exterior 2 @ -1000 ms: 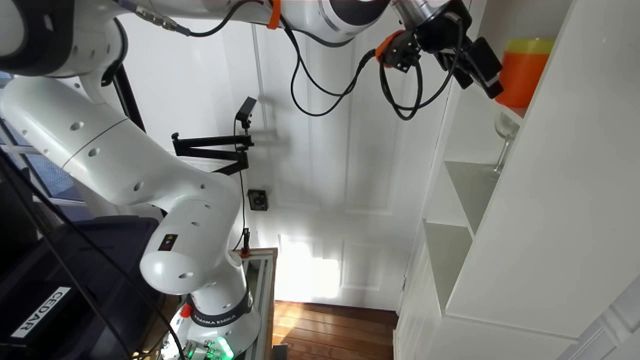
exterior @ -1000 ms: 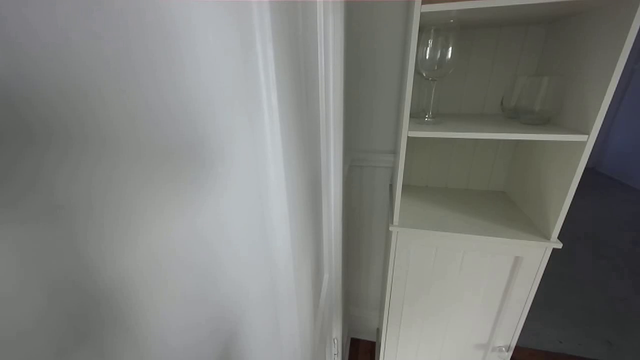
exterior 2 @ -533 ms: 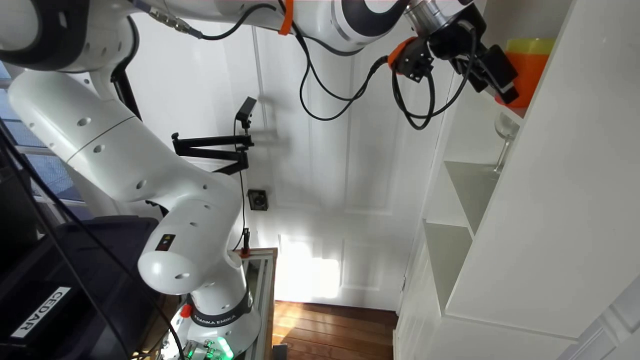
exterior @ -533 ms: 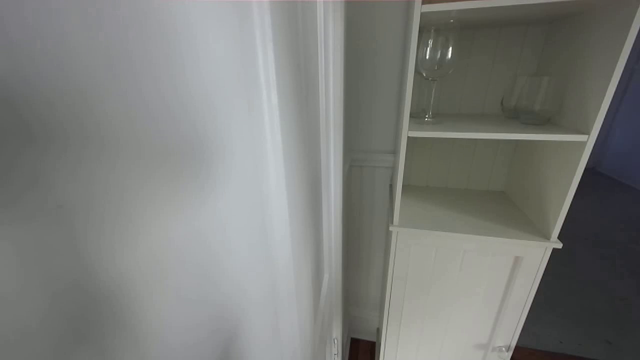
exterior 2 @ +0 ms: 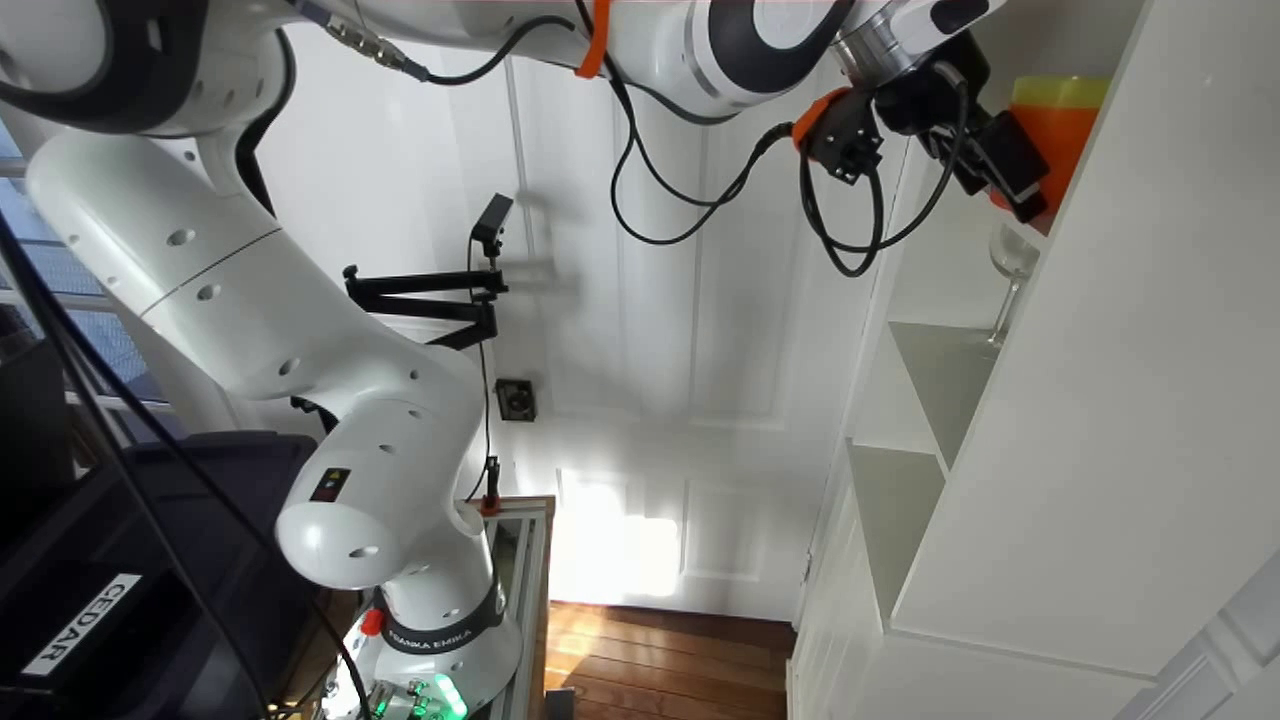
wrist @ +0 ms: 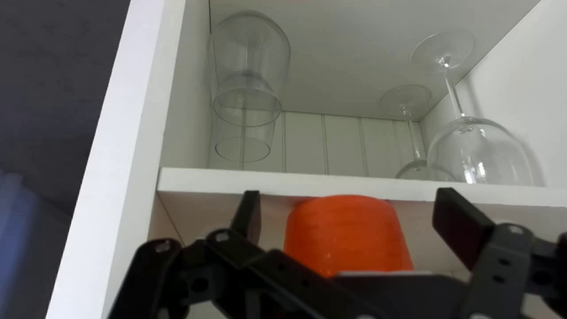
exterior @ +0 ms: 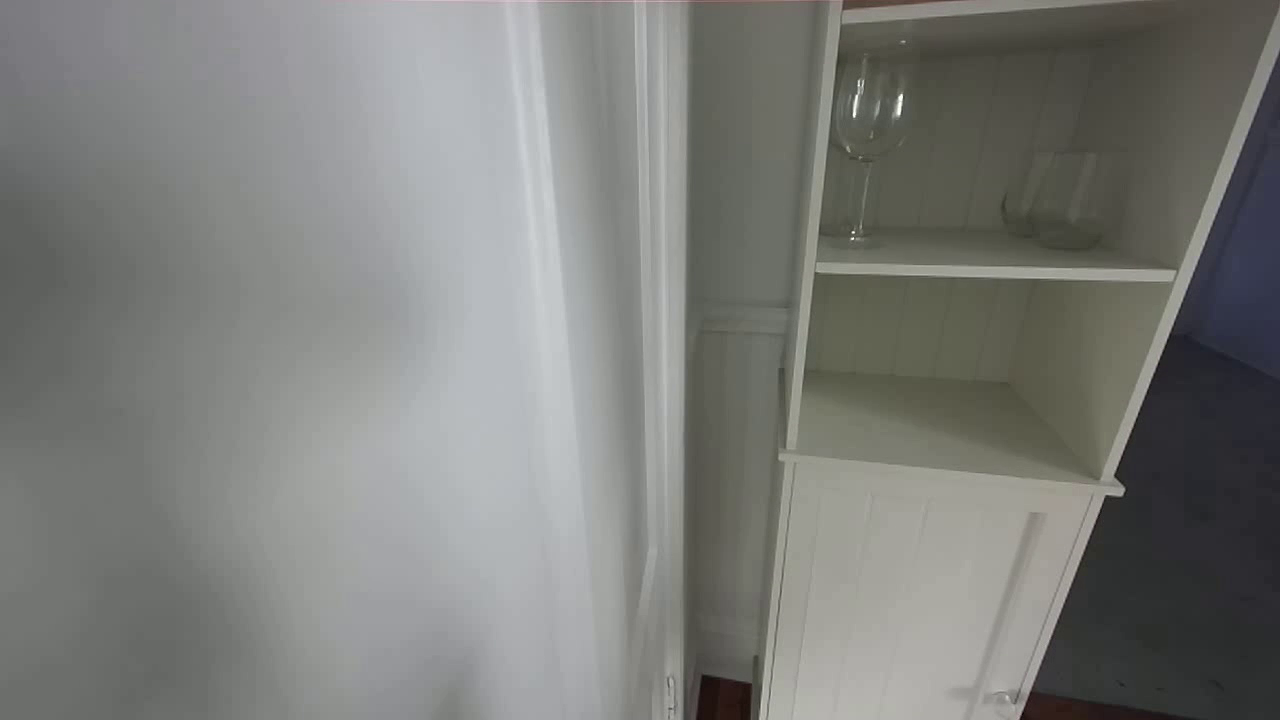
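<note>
An orange container (exterior 2: 1060, 135) with a yellow-green upper band stands on the upper shelf of a white cabinet in an exterior view. My gripper (exterior 2: 1025, 200) is in front of it, partly covering it, tilted down and to the right. In the wrist view, which stands upside down, my gripper (wrist: 347, 199) is open. Its fingers are on either side of the orange container (wrist: 347, 235), with a visible gap on each side. Whether the fingertips reach past the container's front cannot be told. The container's upper part is hidden behind the gripper body in the wrist view.
The shelf edge (wrist: 310, 184) runs by the fingertips. On the shelf below are wine glasses (wrist: 480, 150) and stemless glasses (wrist: 248, 66). A wine glass (exterior: 870, 110) also shows in an exterior view. The cabinet's side panel (exterior 2: 1100, 400) rises beside the container.
My gripper has moved right and slightly down, closer to the orange container, and now covers more of it. The arm has shifted with it. The container and glasses have not moved.
</note>
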Available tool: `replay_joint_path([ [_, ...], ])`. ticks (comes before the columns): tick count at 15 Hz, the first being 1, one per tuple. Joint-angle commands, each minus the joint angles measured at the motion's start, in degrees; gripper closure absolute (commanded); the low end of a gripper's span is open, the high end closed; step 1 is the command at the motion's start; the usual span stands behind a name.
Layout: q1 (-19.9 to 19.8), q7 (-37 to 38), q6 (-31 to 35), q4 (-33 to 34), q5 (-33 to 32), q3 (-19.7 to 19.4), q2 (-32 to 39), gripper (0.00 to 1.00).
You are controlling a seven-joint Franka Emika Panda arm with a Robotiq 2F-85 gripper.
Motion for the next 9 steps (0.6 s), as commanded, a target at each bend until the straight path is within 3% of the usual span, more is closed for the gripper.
replay_joint_path([
  [1, -0.5, 1.7, 2.0, 1.2, -0.9, 0.2, 1.3, 0.0],
  [9, -0.8, 1.8, 4.7, 1.8, -0.8, 0.0, 2.1, 0.0],
])
